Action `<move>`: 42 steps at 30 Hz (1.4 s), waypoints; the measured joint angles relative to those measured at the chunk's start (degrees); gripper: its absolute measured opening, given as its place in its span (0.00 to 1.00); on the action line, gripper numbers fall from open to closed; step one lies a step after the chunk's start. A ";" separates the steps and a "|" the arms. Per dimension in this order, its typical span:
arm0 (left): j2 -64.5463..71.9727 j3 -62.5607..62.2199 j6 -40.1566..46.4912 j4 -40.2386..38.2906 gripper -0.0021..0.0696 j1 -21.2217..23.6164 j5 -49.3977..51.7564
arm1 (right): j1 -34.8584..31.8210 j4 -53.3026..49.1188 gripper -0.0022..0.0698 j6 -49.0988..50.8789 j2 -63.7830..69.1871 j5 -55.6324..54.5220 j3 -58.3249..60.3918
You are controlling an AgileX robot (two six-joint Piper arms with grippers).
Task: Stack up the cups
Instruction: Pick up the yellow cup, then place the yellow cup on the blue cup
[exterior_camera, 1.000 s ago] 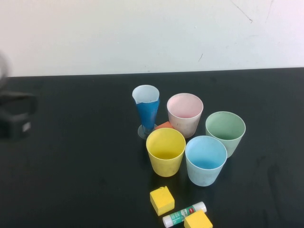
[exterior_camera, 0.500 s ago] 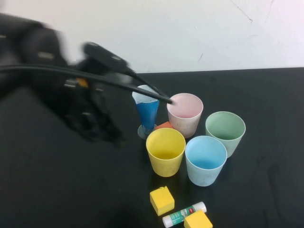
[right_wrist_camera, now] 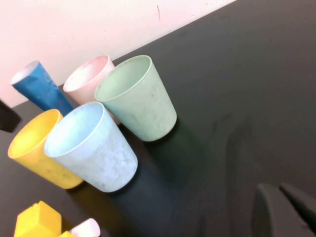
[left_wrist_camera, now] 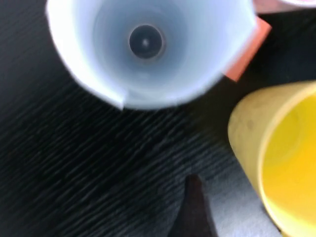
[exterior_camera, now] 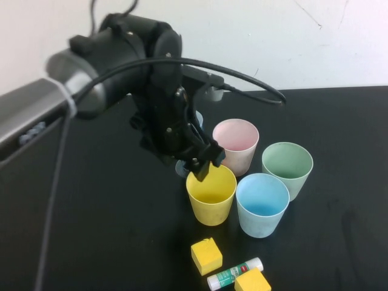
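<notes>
Where the yellow cup (exterior_camera: pixel 211 194) stands, left claw (exterior_camera: pixel 205 165) spread just above its rim.

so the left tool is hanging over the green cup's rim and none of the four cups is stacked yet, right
Not quite. In the high view the left tool hangs at the far rim of the yellow cup, not the green cup, which stands apart to the right. The rest holds: yellow, pink cup, green and light blue cup each stand alone, unstacked.
</notes>
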 joint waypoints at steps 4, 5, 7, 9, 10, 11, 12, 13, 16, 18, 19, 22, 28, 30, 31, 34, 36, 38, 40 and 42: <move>3.74 -0.98 -0.71 -0.78 0.71 0.00 0.01 | 0.00 0.76 0.03 -1.02 0.00 0.00 0.00; 4.57 -1.02 -0.71 -1.06 0.70 0.00 0.01 | 0.00 0.86 0.03 -1.12 0.00 0.00 0.00; 5.97 -1.02 -0.71 -1.28 0.66 0.00 0.01 | 0.00 1.15 0.03 -1.26 0.00 0.00 0.00; 6.82 -1.02 -0.71 -1.36 0.57 0.00 -0.12 | 0.00 1.21 0.03 -1.48 0.00 0.00 0.00; 7.24 -1.02 -0.71 -1.36 0.48 0.00 -0.42 | 0.00 1.33 0.03 -1.48 0.00 0.00 0.00; 7.47 -1.02 -0.71 -1.36 0.38 0.00 -0.96 | 0.00 1.33 0.03 -1.48 0.00 0.00 0.00; 7.47 -1.02 -0.42 -1.36 0.26 0.00 -1.47 | 0.00 1.33 0.03 -1.48 0.00 0.00 0.00; 7.58 -1.02 -0.32 -1.36 0.19 0.00 -2.16 | 0.00 1.33 0.03 -1.48 0.00 0.00 0.00; 7.58 -1.02 0.00 -1.48 0.08 0.00 -3.59 | 0.00 1.33 0.03 -1.62 0.00 0.00 0.00; 7.44 -1.02 0.00 -1.48 0.05 0.00 -3.59 | 0.00 1.33 0.03 -2.01 0.00 0.00 0.00; 7.37 -1.02 0.00 -1.35 0.05 0.00 -3.38 | 0.00 1.33 0.03 -2.05 0.00 0.00 0.00; 6.06 -1.02 0.73 0.55 0.04 0.00 -2.58 | 0.00 1.43 0.03 -2.29 0.00 0.00 0.00; -1.52 -1.02 0.76 2.21 0.04 0.00 -0.69 | 0.00 1.43 0.03 -2.77 0.00 0.00 0.00; -4.21 -1.02 0.76 1.61 0.04 0.00 0.08 | 0.00 1.43 0.03 -2.91 0.00 0.00 0.00; -5.58 -1.11 1.00 0.77 0.04 0.00 0.31 | 0.00 1.43 0.03 -3.00 0.00 0.00 0.00; -8.38 -1.11 2.42 -2.61 0.04 0.00 0.66 | 0.00 1.43 0.03 -3.00 0.00 0.00 0.00; -9.08 -1.11 3.83 -5.25 0.04 0.00 0.80 | 0.00 1.43 0.03 -3.18 0.00 0.00 0.00; -9.13 -1.11 5.01 -7.72 0.04 0.00 0.80 | 0.00 1.43 0.03 -3.42 0.00 0.00 0.00; -8.80 -1.11 5.78 -9.84 0.04 0.00 0.06 | 0.00 1.43 0.03 -3.56 0.00 0.00 0.00; -8.10 -1.11 6.52 -11.31 0.04 0.00 -1.26 | 0.00 1.43 0.03 -3.60 0.00 0.00 0.00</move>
